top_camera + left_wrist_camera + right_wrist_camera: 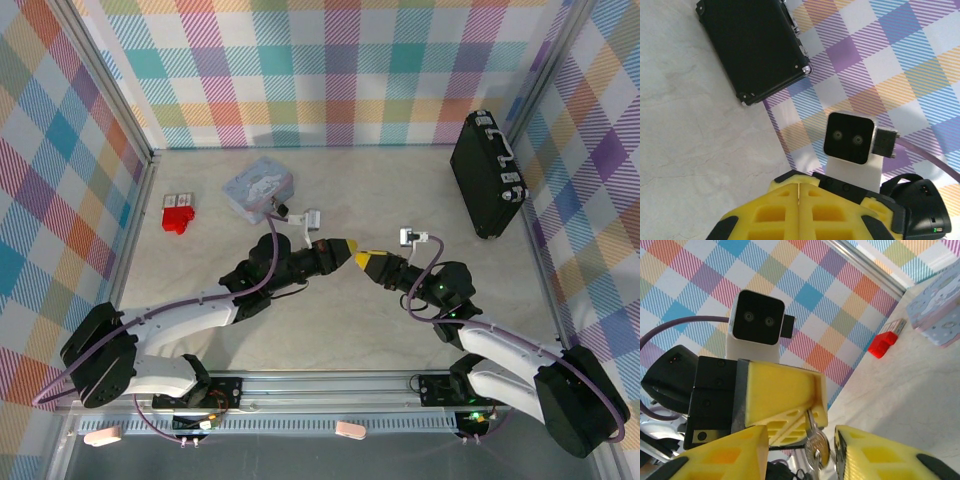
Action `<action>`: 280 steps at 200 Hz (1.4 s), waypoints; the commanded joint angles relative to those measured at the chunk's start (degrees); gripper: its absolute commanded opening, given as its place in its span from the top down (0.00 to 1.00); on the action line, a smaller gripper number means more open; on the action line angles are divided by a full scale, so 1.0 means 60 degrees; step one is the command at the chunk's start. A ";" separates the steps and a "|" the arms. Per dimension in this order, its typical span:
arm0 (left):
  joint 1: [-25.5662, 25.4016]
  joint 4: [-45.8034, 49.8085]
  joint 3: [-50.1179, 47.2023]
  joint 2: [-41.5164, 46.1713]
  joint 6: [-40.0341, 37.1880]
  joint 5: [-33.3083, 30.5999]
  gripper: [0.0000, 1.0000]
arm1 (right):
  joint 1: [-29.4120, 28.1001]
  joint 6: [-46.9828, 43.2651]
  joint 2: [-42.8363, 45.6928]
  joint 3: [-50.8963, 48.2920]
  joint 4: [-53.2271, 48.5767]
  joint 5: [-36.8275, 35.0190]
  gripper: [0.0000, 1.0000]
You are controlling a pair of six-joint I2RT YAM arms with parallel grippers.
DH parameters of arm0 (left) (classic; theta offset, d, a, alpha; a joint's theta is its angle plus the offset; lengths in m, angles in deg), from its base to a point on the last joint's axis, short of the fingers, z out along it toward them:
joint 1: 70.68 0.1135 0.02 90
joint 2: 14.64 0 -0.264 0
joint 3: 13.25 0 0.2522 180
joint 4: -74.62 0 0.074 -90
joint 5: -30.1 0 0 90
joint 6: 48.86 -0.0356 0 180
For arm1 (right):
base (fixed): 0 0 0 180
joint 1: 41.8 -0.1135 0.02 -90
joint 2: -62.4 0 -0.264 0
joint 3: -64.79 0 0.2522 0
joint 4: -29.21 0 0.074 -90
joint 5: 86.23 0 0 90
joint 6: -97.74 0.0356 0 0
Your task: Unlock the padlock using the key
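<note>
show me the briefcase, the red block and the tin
briefcase (482,180), top view, middle of its black face
red block (177,219), top view, middle of its red part
tin (258,189), top view, middle of its lid

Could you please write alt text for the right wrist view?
A silvery key hangs from the shut yellow left gripper, between the open fingers of the right gripper. Behind, a red block and a pale tin lie on the table by a checked wall.
</note>
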 commanded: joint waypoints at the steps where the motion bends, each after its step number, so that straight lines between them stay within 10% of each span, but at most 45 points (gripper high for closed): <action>1: -0.0025 -0.0660 -0.0114 0.0270 0.0112 -0.0074 1.00 | 0.0043 0.0225 -0.0009 0.0275 0.0532 0.0326 0.66; 131: -0.0011 -0.0525 -0.0236 0.0316 -0.0030 -0.0114 1.00 | 0.0044 0.0188 0.0423 0.0801 -0.1337 0.0103 1.00; 192: 0.0883 0.3921 0.0238 0.1785 -0.1101 -0.0854 0.44 | 0.0058 -0.2452 0.1180 0.3565 -1.0498 -0.1339 1.00; 244: 0.2496 0.6959 0.0973 0.1977 -0.2909 -0.0637 0.18 | 0.0058 -0.4080 0.0942 0.4612 -1.3584 -0.2562 1.00; 280: 0.3632 0.5814 0.1020 0.0443 -0.3181 -0.0400 0.19 | 0.0043 -0.4035 0.0788 0.4687 -1.3835 -0.2532 1.00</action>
